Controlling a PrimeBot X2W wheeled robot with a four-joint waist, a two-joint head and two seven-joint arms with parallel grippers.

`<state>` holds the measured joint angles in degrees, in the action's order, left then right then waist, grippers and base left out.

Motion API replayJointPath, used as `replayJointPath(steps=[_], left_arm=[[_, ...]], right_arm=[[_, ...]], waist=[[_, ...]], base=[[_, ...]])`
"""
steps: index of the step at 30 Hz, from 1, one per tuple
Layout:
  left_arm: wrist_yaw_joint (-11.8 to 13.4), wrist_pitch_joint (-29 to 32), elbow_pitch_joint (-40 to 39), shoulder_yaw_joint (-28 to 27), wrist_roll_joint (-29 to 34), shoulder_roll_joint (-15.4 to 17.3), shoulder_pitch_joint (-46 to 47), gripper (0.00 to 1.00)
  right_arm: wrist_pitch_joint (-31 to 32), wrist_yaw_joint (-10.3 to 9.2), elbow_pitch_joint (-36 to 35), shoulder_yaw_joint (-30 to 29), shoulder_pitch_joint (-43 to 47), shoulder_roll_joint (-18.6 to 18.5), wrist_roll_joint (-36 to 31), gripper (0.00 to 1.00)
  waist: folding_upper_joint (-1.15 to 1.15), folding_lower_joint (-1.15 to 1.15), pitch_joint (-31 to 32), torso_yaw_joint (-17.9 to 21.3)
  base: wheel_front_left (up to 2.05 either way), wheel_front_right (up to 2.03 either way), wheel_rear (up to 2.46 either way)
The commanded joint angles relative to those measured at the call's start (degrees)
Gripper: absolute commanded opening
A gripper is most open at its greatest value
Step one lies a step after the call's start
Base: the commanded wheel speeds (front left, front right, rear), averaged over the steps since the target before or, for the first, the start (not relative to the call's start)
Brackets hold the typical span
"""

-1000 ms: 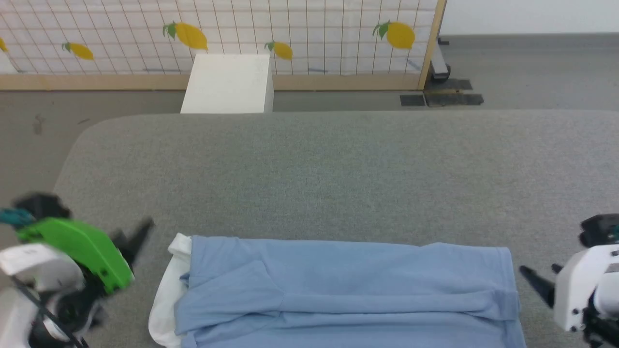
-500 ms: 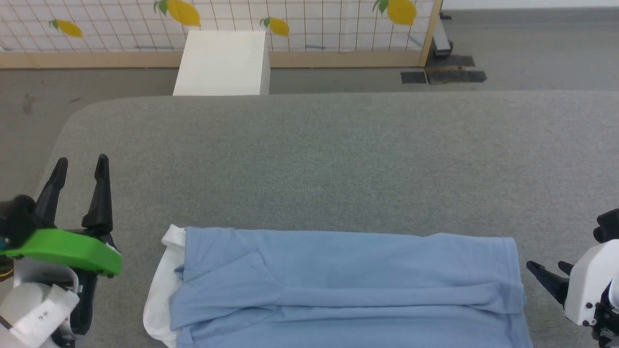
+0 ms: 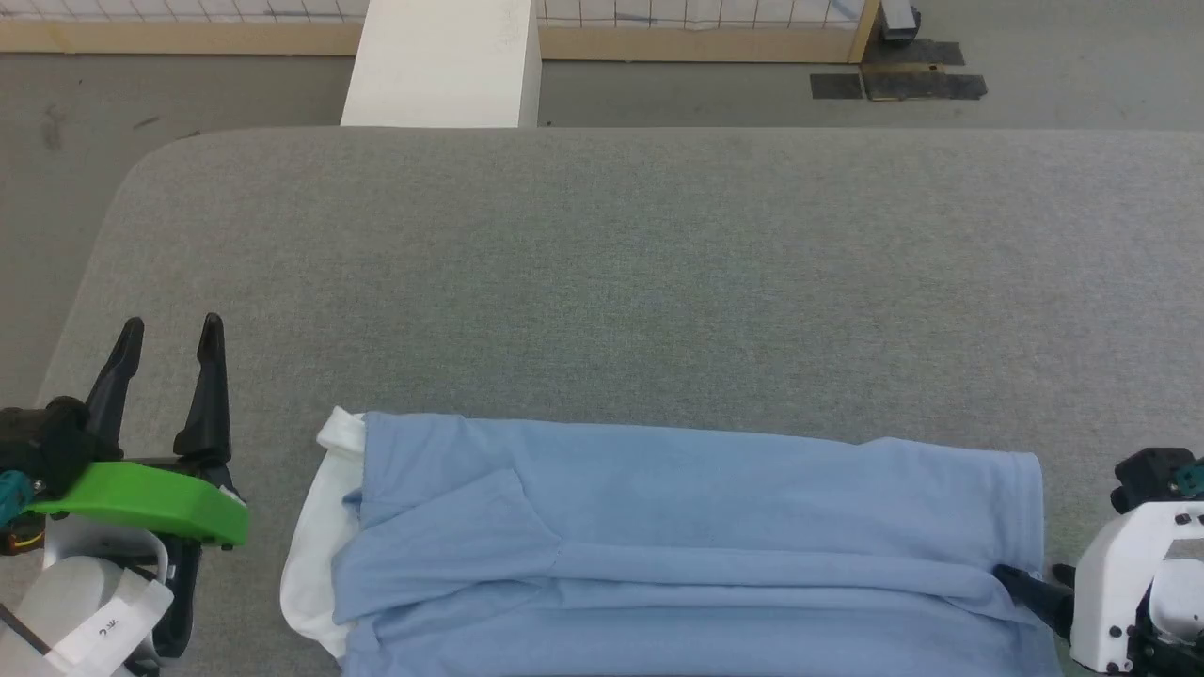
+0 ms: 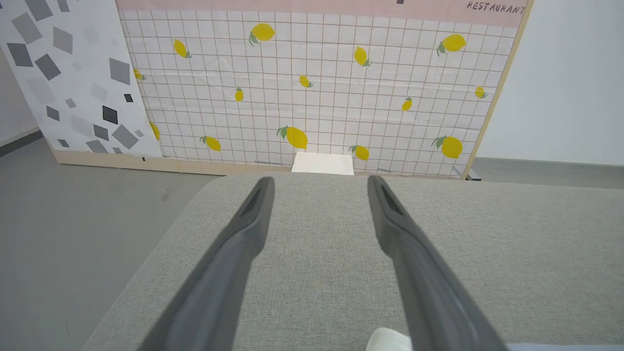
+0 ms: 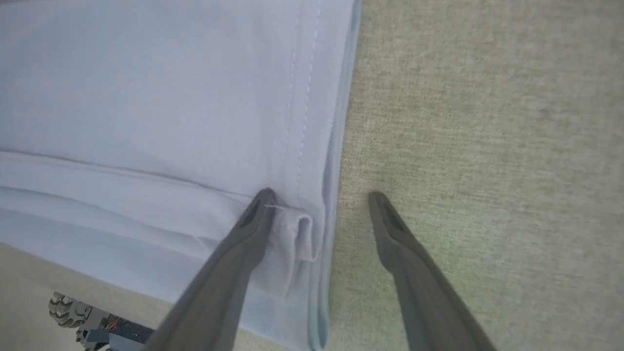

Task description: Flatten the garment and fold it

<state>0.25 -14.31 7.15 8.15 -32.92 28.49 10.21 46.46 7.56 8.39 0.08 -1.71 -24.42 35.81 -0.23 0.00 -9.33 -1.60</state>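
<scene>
- In the head view the garment (image 3: 677, 545) is lying folded into a long light blue band along the near edge of the grey padded surface (image 3: 658, 282). Its white collar (image 3: 320, 536) is pointing to the robot's left and its stitched hem (image 3: 1030, 508) to the right. Its nearest part is running off the bottom of that view.
- The same view is showing the left gripper (image 3: 171, 324) standing over bare padding to the left of the collar. It is apart from the cloth, its two dark fingers spread with nothing between them.
- The left wrist view is agreeing: the left gripper (image 4: 319, 180) is gaping over bare surface, and a scrap of the white collar (image 4: 390, 341) is peeking in beside one finger at the bottom edge. It is also taking in what lies beyond the surface: a white box (image 4: 322, 163) and, behind it, a lemon-patterned panel (image 4: 317, 87).
- In the head view the right gripper (image 3: 1030, 575) is sitting low at the garment's right end, one fingertip reaching the cloth's edge beside a lengthwise fold.
- The right wrist view is giving the finer detail: the right gripper (image 5: 319, 195) is wide open and straddling the hem (image 5: 312, 122). One finger is lying over a small turned-over corner of cloth, the other over bare padding. Whether that finger is pressing on the cloth I cannot tell.
</scene>
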Motion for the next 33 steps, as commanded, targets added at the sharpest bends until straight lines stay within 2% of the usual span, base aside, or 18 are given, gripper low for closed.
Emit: replayJointPath(steps=[1, 8, 14, 15, 16, 17, 18, 25, 33], left_arm=[[-0.4, -0.5, -0.1, -0.4, 0.6, -0.4, 0.2, 1.00], [-1.1, -0.6, 0.0, -1.5, 0.9, -1.3, -0.7, 1.00], [-1.4, -0.7, -0.1, -2.4, 1.3, -2.3, -1.0, 1.00], [-1.5, -0.7, -0.1, -2.5, 1.4, -2.3, -1.1, 1.00], [-1.6, -0.7, 0.1, -2.6, 1.3, -2.5, -1.2, 1.00], [-1.7, -0.7, 0.2, -2.6, 1.4, -2.5, -1.3, 1.00], [-1.7, -0.7, 0.1, -2.8, 1.6, -2.6, -1.4, 1.00], [-2.1, -0.7, 0.5, -3.2, 1.6, -3.1, -1.8, 1.00], [-2.4, -0.7, 0.8, -3.2, 1.8, -3.2, -1.8, 1.00]], right_arm=[[0.1, -0.08, 0.5, 1.1, -0.1, 0.7, 0.2, 1.00], [-0.1, -0.08, 1.3, 6.2, -2.4, 2.8, 1.8, 1.00], [-0.1, -0.08, 3.0, 8.1, -3.5, 2.1, 1.9, 1.00], [0.2, -0.08, 3.4, 8.1, -3.5, 1.9, 1.8, 0.88], [0.6, -0.08, 3.9, 8.0, -3.5, 1.7, 1.6, 0.35], [0.9, -0.08, 4.2, 7.7, -3.5, 1.6, 1.5, 0.04], [1.3, -0.08, 4.6, 7.3, -3.4, 1.4, 1.1, 0.00], [2.1, -0.08, 5.6, 2.6, -3.5, 0.7, -1.9, 0.00], [3.5, -0.08, 6.0, -8.8, -4.0, -0.7, -9.3, 0.00]], waist=[[0.23, 0.00, -0.3, -0.2], [0.23, 0.00, -0.3, -0.5], [0.23, 0.00, -0.3, -0.9], [0.23, 0.00, -0.3, -1.0], [0.23, 0.00, -0.2, -1.0], [0.23, 0.00, -0.2, -1.0], [0.23, 0.00, -0.2, -1.0], [0.23, 0.00, -0.2, -0.8], [0.23, 0.00, -0.2, -0.6]], base=[[0.00, 0.00, 0.00], [0.00, 0.00, 0.00], [0.00, 0.00, 0.00], [0.00, 0.00, 0.00], [0.00, 0.00, 0.00], [0.00, 0.00, 0.00], [0.00, 0.00, 0.00], [0.00, 0.00, 0.00], [0.00, 0.00, 0.00]])
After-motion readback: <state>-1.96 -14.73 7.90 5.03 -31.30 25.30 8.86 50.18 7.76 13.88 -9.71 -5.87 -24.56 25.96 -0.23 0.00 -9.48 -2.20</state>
